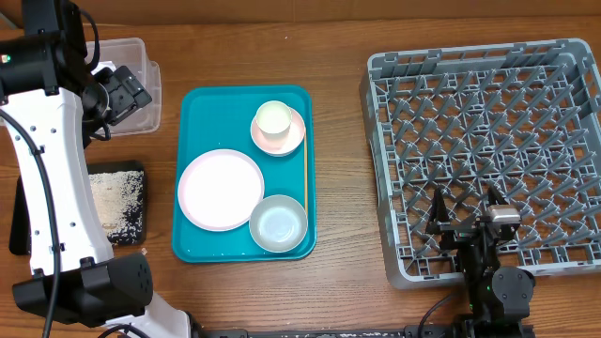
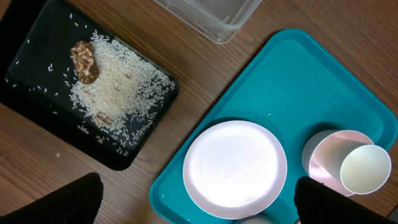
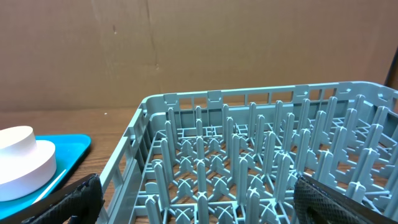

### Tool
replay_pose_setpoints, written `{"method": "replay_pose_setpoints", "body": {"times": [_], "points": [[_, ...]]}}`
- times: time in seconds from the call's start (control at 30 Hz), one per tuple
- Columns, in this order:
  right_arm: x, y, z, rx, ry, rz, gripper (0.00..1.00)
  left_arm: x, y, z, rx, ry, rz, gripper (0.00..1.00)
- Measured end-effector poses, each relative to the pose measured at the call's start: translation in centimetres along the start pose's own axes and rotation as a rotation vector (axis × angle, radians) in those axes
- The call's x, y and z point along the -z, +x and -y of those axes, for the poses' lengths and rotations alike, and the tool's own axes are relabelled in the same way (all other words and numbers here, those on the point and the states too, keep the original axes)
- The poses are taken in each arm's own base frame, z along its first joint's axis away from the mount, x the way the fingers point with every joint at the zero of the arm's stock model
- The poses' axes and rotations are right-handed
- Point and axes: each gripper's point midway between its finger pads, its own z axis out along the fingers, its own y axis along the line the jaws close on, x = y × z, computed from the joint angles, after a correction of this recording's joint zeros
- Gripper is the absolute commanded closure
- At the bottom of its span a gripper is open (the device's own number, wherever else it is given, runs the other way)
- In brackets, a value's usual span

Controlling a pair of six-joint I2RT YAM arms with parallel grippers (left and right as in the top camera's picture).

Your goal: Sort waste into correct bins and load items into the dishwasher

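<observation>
Pale rice-like crumbs [image 2: 115, 84] and a brown lump [image 2: 84, 62] lie in the black tray [image 1: 131, 230]. The clear tub [image 1: 141, 56] stands behind it, partly hidden by my left arm. A white crumpled tissue shows in the tub. On the teal tray [image 1: 202, 117] sit the pink plate [image 1: 221, 190], the pink bowl [image 1: 293, 141] with the whitish cup [image 1: 273, 119] in it, the white bowl [image 1: 279, 223] and the wooden stick [image 1: 305, 178]. My left gripper [image 1: 122, 94] is open and empty, high above the trays [image 2: 196, 205]. My right gripper [image 1: 465, 218] is open and empty over the grey dish rack's [image 1: 488, 113] front edge [image 3: 199, 199].
The rack holds nothing and fills the right side of the wooden table. The teal tray lies in the middle, with the two bins at the far left. A brown wall stands behind the rack in the right wrist view.
</observation>
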Motion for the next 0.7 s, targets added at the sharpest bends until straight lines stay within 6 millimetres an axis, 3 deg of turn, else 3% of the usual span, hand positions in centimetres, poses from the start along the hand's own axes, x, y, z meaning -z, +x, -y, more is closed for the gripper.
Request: {"method": "replay_pose_setpoints", "body": {"times": [0.2,0.3,0.43,0.53,0.7], "points": [[0.0,-0.1,0.0,0.0,-0.001,0.005,0.0,0.0,-1.6,-0.5,0.011,-0.036,0.071,0.0],[0.1,-1.9,-0.6,-0.022,-0.034,0.078,0.0,0.0,-2.2,-1.4,0.037,-0.059,0.09,0.0],[1.4,-5.4,-5.2,-0.193,-0.323,0.185,0.0,0.0,-2.9,-3.2,0.099,-0.075,0.092,0.0],[3.3,-5.8,-9.0,-0.333,-0.583,0.13,0.0,-0.1,-3.2,-4.4,0.139,-0.073,0.083,0.0],[5.2,-7.0,-11.2,-0.544,-0.761,0.064,0.0,-0.2,-3.3,-6.5,0.196,-0.081,0.061,0.0]]}}
